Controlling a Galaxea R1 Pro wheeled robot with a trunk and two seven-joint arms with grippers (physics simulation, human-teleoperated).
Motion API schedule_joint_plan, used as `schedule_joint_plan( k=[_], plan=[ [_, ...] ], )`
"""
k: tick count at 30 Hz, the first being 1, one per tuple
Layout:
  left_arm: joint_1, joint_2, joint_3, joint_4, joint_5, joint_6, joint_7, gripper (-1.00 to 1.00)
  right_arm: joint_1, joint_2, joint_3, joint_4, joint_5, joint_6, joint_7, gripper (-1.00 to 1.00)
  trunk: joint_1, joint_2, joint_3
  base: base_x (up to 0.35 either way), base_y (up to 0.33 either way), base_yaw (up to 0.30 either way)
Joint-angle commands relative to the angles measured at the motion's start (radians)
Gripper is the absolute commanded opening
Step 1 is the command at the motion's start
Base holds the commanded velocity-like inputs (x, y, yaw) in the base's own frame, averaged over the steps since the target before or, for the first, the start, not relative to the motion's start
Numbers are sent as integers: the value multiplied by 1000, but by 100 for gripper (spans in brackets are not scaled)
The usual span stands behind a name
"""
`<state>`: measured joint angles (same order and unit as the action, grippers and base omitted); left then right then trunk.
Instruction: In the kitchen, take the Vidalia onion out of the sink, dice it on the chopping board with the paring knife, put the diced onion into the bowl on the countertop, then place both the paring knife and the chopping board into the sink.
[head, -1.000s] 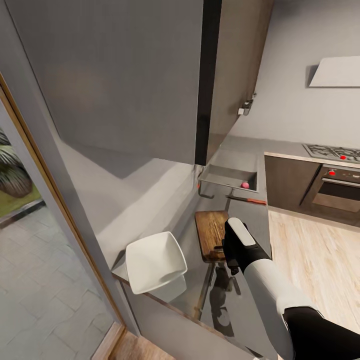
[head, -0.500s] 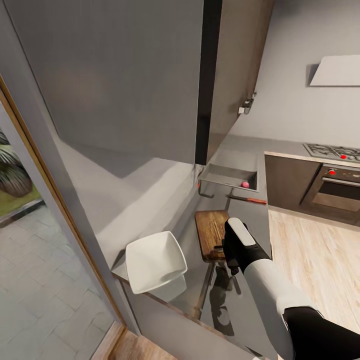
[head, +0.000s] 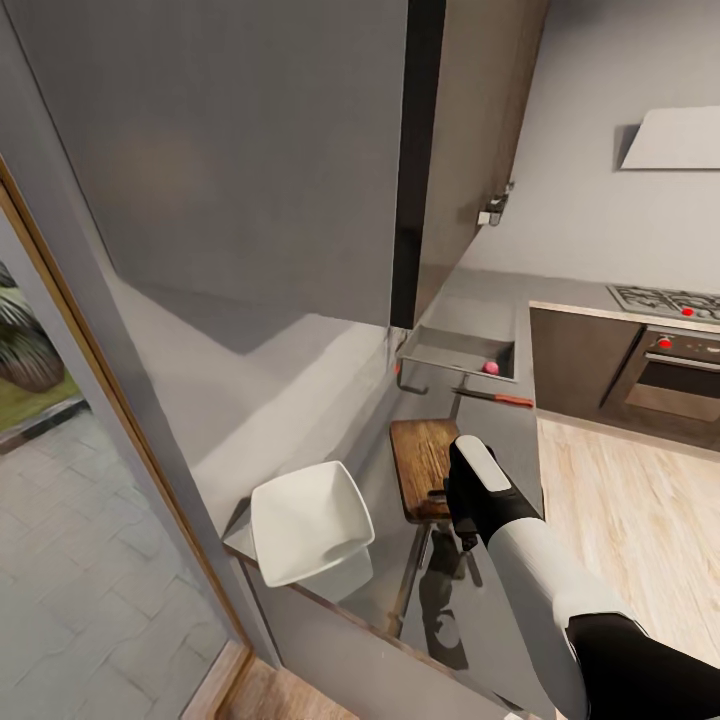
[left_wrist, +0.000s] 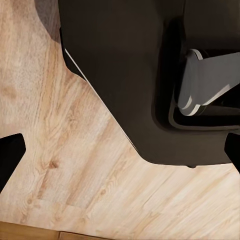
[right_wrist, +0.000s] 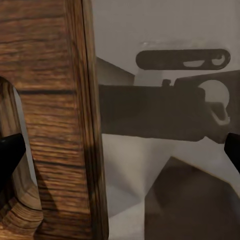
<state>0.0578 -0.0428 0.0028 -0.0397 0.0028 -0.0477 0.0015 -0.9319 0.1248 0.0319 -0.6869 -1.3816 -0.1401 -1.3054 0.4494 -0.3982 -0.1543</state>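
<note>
Seen from the head: a grey tabletop (head: 500, 425) running away along the wall, under a big upper cabinet (head: 250, 150) that hides much of the backsplash. Nearest on it, a white bowl (head: 308, 520) by the near end, just beside a brown board (head: 420, 465). Beyond the board, a red-handled knife (head: 497, 399) lying flat on the tabletop, apart from the board and just short of the sink (head: 455, 352). In the sink's near right corner, a small pinkish-red onion (head: 490, 369). Below the sink rim, a chrome tap (head: 403, 378) with a red tip, partly hidden by the cabinet edge.

Right gripper (head: 462, 520) hanging over the board's near edge, black wrist and white forearm covering that corner and the strip of tabletop behind. From the right wrist: board (right_wrist: 50, 120) with its slot hole at one side, glossy tabletop (right_wrist: 165, 165) beside it carrying the arm's dark reflection; two black fingertips (right_wrist: 10, 152) at opposite edges of the picture, so jaws spread, pinching nothing.

From the left wrist: light wood floor (left_wrist: 65, 165) and the robot's own dark base (left_wrist: 125, 70); black fingertips (left_wrist: 10, 155) far apart at the picture's edges, jaws spread and empty.

Farther off to the right: hob (head: 665, 300), oven (head: 675, 375) with red knobs, hood (head: 670, 142) on the wall, dark lower cabinets (head: 580, 355). On the left, a glass door frame (head: 90, 380) with paving and a plant outside.
</note>
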Motion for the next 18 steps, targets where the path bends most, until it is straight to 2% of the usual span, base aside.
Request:
schedule_joint_plan(
  k=[1, 4, 5, 18],
  plan=[
    [0, 0, 0, -1, 0, -1, 0, 100, -1, -1, 3, 0, -5, -10, -2, 100, 1, -2, -2, 0, 0, 0],
    [0, 0, 0, -2, 0, -1, 0, 100, -1, -1, 3, 0, -5, -10, -2, 100, 1, -2, -2, 0, 0, 0],
    [0, 0, 0, -2, 0, -1, 0, 100, -1, -1, 3, 0, -5, -10, -2, -100, 1, -2, -2, 0, 0, 0],
    [0, 0, 0, -2, 0, -1, 0, 100, -1, -1, 3, 0, -5, -9, -2, -100, 1, -2, -1, 0, 0, 0]
  ],
)
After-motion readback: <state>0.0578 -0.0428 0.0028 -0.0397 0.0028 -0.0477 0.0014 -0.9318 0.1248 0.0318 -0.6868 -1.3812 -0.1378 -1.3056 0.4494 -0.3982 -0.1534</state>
